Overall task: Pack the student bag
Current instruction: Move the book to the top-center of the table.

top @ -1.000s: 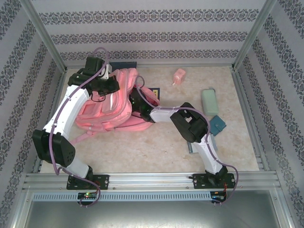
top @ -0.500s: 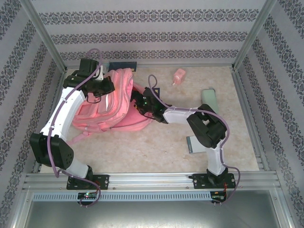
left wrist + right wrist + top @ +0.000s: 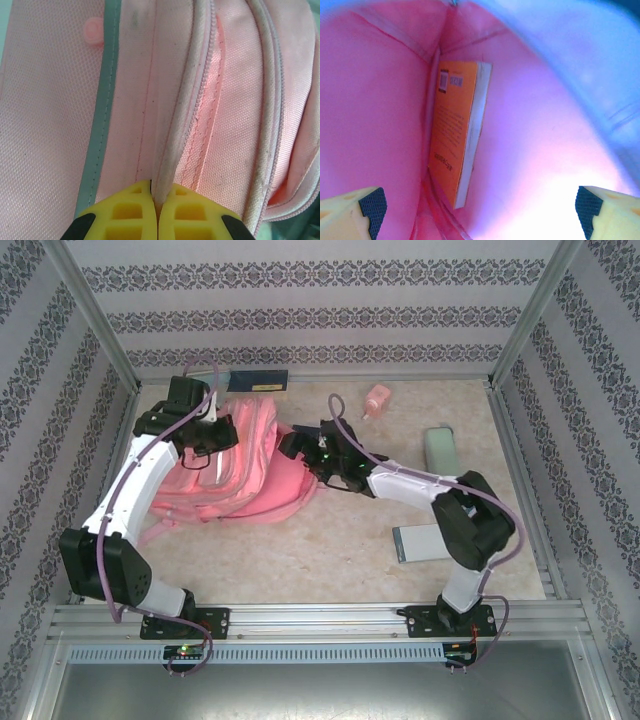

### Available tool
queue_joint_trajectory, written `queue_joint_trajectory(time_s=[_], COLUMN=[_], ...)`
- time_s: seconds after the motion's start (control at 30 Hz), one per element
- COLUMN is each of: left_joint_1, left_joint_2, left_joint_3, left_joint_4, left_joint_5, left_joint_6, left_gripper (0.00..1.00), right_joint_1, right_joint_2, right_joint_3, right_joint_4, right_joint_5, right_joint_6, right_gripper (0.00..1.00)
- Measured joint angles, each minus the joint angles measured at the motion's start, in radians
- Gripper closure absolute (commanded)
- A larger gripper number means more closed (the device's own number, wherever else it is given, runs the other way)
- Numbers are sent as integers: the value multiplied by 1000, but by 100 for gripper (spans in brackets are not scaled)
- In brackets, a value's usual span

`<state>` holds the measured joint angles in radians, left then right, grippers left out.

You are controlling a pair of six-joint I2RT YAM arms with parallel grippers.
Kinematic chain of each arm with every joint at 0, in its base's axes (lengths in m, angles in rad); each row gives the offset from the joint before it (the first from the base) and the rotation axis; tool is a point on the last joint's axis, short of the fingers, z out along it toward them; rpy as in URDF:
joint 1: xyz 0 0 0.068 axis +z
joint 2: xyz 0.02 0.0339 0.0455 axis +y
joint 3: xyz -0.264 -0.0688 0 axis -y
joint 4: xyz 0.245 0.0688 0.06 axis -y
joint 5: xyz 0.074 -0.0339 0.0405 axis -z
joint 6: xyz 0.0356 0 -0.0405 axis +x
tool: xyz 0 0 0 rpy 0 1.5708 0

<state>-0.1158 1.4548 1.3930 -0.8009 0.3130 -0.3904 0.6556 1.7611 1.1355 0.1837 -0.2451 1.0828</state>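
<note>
Backpack of soft pink fabric with white-piped seams, the student bag (image 3: 245, 475), lies slumped on the left half of the beige speckled counter (image 3: 340, 560), its top toward the back wall.

The left gripper (image 3: 222, 432) sits on the bag's upper left part. In the left wrist view its yellow fingers (image 3: 125, 212) are pressed together, pinching a white-piped seam of the bag (image 3: 50, 125) beside a line of zip teeth.

The right gripper (image 3: 292, 445) is at the bag's right edge, pointing into it. The right wrist view looks into the pink-lined interior. There the right gripper (image 3: 480, 212) is spread wide and holds nothing, with one black-padded yellow finger (image 3: 365, 207) at the lower left corner and the other at the lower right. Between them and further in, an orange paperback book (image 3: 452, 145) stands on edge against the bag's inner wall, its white page block facing right.

On the counter outside the bag:
- A small pink bottle (image 3: 377, 400) lies near the back, well apart from the bag.
- A pale green oblong case (image 3: 441, 448) lies toward the right side.
- A flat grey folder (image 3: 412, 543) lies near the right arm's elbow.
- A dark blue book (image 3: 262, 378) lies against the back wall, just behind the bag.
</note>
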Motion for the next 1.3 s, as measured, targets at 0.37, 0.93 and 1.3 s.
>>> queue_joint_trajectory(time_s=[0.37, 0.93, 1.3], left_joint_1=[6, 6, 6], left_joint_2=[-19, 26, 133], left_joint_3=[-42, -8, 130], left_joint_4=[-3, -14, -72], left_joint_5=[-30, 21, 38], left_joint_6=[18, 24, 85], left_gripper=[100, 100, 100], right_joint_1=[-157, -176, -353], right_joint_2=[79, 376, 244], right_joint_3=[20, 212, 57], right_joint_4=[-45, -166, -235], right_joint_5=[-43, -95, -101], right_joint_6=[-125, -120, -193], right_gripper=[93, 96, 95])
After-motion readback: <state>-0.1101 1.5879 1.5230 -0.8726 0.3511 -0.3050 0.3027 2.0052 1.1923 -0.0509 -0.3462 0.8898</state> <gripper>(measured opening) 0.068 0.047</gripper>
